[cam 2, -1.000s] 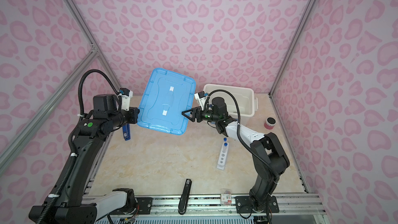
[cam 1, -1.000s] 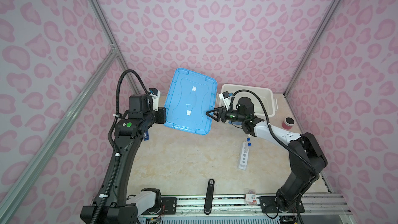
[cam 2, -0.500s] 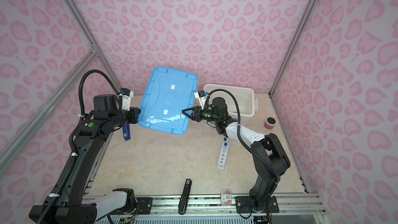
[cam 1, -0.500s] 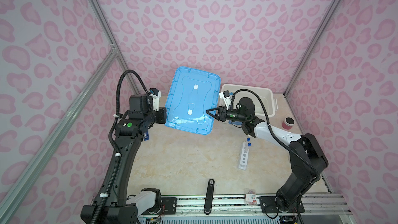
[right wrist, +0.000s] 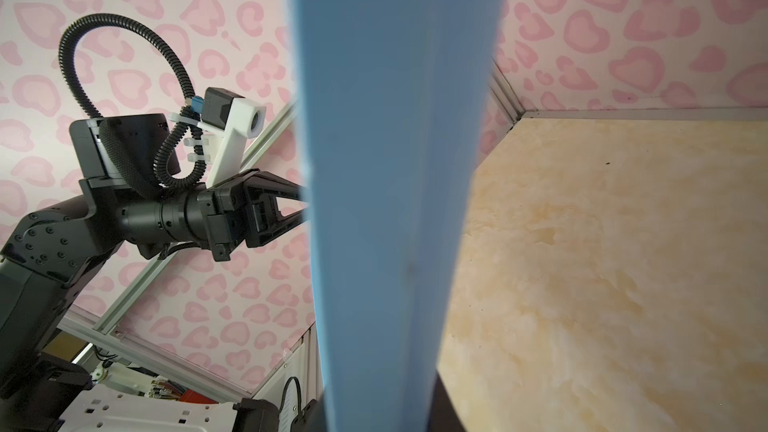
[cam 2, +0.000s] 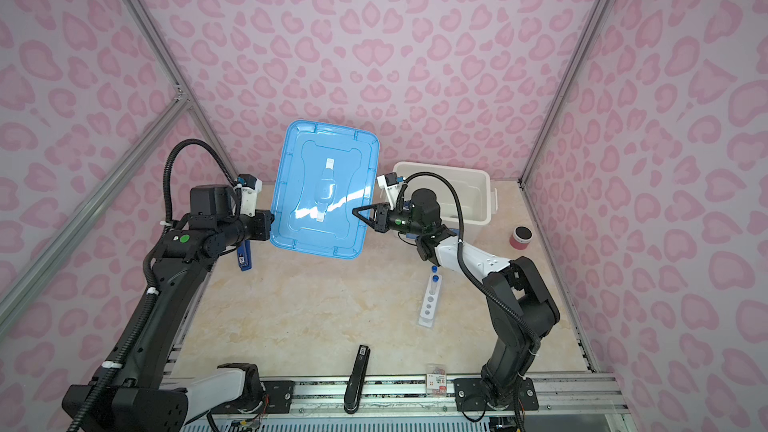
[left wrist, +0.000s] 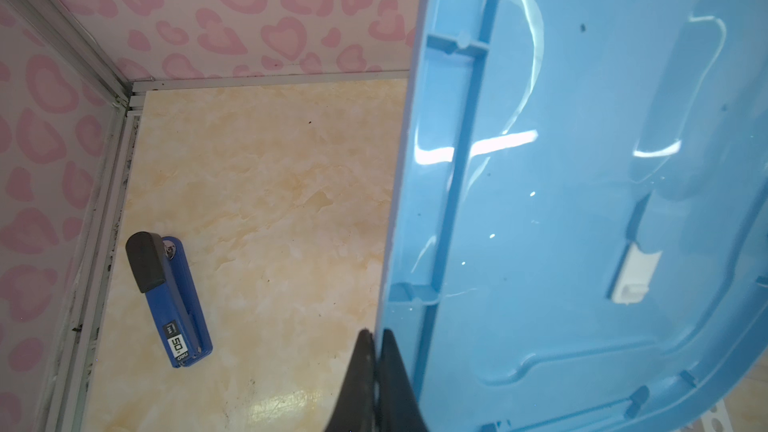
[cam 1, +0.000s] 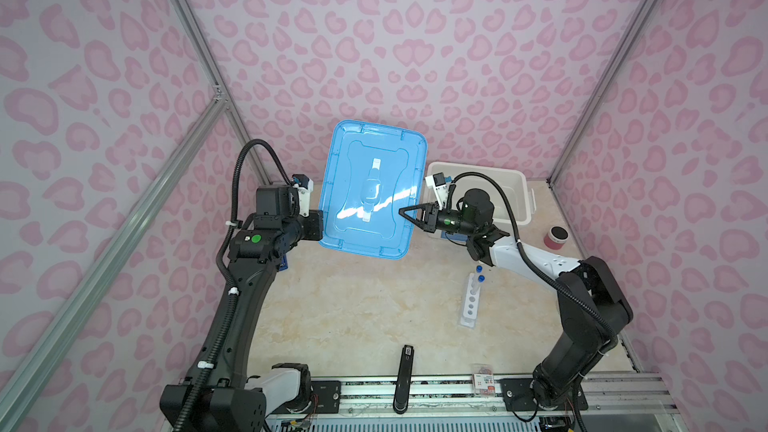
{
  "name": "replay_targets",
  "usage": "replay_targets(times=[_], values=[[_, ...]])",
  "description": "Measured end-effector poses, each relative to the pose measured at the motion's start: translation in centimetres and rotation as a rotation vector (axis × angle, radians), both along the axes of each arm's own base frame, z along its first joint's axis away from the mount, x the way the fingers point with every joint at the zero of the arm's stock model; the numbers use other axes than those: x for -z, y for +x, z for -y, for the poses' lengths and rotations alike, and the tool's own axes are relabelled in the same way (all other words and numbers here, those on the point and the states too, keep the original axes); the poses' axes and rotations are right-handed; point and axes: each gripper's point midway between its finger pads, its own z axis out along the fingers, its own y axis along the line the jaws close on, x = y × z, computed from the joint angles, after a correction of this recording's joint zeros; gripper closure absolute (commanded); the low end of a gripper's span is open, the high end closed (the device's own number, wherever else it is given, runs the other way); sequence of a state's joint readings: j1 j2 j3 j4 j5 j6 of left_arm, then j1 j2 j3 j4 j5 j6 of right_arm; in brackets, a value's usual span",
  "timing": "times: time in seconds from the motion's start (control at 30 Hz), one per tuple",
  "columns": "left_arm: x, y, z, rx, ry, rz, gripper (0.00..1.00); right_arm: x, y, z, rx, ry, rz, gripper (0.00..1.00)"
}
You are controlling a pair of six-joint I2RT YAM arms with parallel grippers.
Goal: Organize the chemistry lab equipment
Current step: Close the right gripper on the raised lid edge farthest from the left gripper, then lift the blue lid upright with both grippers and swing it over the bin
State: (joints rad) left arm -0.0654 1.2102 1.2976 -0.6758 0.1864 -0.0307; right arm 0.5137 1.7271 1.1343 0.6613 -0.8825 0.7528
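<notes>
**Right tool nips the lid, and now both arms hold it**

From spread wide beside the rim a second ago, the right tool [cam 1: 402, 211] now has its jaws drawn in to a narrow point on the right edge of the lid [cam 1: 374, 189]. As far as I can judge, it is pinching that edge. The left tool [cam 1: 321, 227] stays pressed together on the opposite rim. In its wrist view, two dark fingers [left wrist: 361, 367] nip the blue edge between them.

The lid hangs in the air between the arms, stood nearly on edge and turned a little straighter than it was.

Just behind the right arm the white bin [cam 1: 521, 197] sits uncovered. The arm hides part of its inside, so I cannot tell what it holds. The rack [cam 1: 471, 303] lies out on the surface [cam 1: 353, 305] in front of the bin, not in it. Two blue-capped tubes [cam 1: 481, 280] stand at its far end, and its other holes are empty. A red can [cam 1: 555, 238] stands off by the right wall, and a blue stapler [cam 2: 245, 257] lies under the left arm.

To my eye the second grip steadies the lid for moving, but I cannot say whether it goes onto the bin or aside. With the rack still outside, the tidying looks unfinished.
</notes>
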Motion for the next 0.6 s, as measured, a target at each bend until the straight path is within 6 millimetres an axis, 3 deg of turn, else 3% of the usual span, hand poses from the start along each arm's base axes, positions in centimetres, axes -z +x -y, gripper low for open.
replay_targets(times=[0.13, 0.37, 0.6], values=[[0.0, 0.1, -0.1, -0.006, 0.000, -0.001, 0.87, 0.2, 0.2, -0.1, 0.002, 0.004, -0.010, 0.84], [-0.5, 0.2, 0.2, -0.004, -0.024, 0.018, 0.60, 0.5, 0.7, 0.1, 0.039, -0.066, 0.012, 0.87], [-2.0, -0.1, 0.2, -0.006, -0.030, 0.070, 0.45, -1.6, 1.7, 1.2, 0.128, -0.195, 0.112, 0.87]])
